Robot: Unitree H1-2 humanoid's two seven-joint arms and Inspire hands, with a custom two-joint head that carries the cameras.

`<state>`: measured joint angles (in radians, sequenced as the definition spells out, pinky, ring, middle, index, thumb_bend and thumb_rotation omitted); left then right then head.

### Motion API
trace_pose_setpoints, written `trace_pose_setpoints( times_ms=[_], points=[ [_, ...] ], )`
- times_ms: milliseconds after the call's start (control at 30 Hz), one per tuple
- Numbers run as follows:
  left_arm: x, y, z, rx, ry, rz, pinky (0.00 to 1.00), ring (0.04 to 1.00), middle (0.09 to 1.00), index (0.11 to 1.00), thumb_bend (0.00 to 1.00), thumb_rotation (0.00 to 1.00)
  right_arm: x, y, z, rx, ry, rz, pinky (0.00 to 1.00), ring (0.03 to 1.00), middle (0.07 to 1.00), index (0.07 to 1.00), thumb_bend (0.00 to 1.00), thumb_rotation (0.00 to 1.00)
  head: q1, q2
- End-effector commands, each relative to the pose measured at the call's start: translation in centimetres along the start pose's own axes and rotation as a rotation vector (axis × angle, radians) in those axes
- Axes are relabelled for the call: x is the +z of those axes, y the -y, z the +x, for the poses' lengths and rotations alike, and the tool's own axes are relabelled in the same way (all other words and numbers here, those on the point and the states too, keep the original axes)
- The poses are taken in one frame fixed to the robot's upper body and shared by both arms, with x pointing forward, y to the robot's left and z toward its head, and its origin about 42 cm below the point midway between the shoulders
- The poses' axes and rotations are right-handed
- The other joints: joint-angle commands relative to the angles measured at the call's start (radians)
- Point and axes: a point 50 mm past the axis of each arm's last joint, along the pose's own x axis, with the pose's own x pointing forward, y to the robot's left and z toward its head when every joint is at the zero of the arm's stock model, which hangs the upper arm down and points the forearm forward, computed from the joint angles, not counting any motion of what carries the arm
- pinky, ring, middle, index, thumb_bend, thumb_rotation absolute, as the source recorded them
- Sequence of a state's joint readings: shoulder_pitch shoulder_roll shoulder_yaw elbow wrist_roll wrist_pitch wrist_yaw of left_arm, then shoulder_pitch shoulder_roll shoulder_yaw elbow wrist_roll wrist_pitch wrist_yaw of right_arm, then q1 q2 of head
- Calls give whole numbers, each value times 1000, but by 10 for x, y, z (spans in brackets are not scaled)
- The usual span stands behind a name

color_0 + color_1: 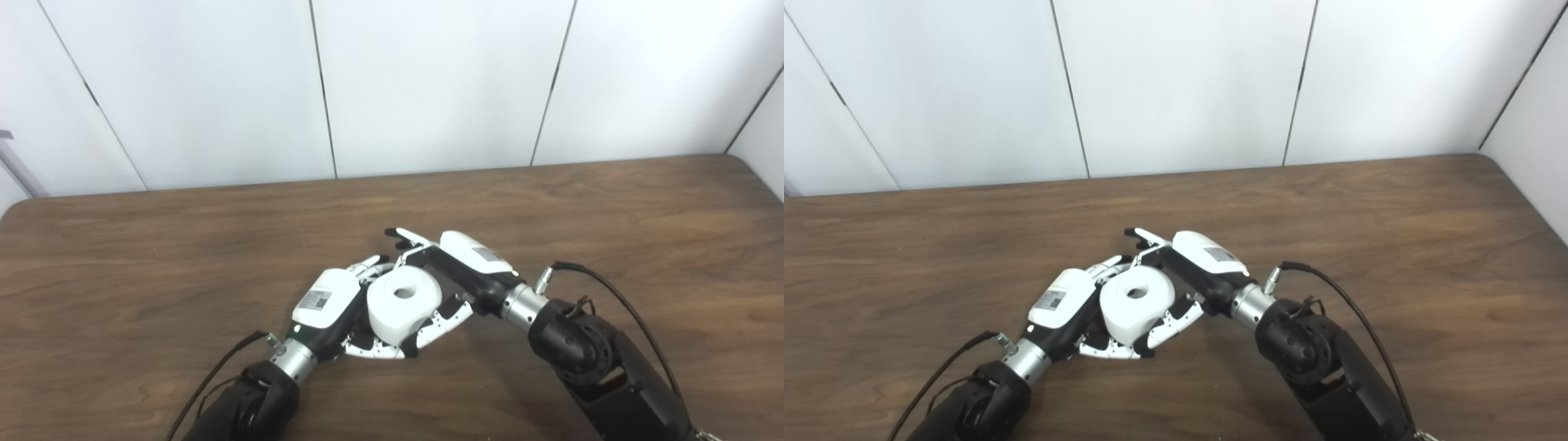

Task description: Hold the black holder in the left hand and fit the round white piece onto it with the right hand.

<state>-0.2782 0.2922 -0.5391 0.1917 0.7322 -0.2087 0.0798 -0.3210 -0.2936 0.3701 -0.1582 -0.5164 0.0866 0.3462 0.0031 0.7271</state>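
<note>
Left eye view, left hand [324, 300] and right hand [465, 263] both clasping round white piece [403, 303], mid-table [612, 202].

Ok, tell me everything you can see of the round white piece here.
The round white piece is a thick, matte ring, like a roll, with a round hole in its top face. It looks smooth, possibly plastic. It sits tilted between both hands above the wooden table: the left hand presses its left side, the right hand wraps its right, fingers curling under. No black holder shows.
</note>
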Motion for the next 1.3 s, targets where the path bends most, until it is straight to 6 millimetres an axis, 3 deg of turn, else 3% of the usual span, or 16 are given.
trace_pose_setpoints(
  times_ms=[0,633,1267],
  points=[
    [-11,49,-33,-234,-89,6,865,933,864,480,524,60,1,10,0,-26,19,-19,741,910,977,1000,1000,320,1,0],
    [-12,49,-34,-233,-88,13,867,932,863,480,525,61,2,17,2,-20,34,-45,694,888,1000,1000,1000,338,3,4],
    [-12,47,-35,-243,-91,25,869,934,866,480,525,62,3,21,2,-7,30,-37,723,949,1000,1000,1000,346,6,9]
  ],
)
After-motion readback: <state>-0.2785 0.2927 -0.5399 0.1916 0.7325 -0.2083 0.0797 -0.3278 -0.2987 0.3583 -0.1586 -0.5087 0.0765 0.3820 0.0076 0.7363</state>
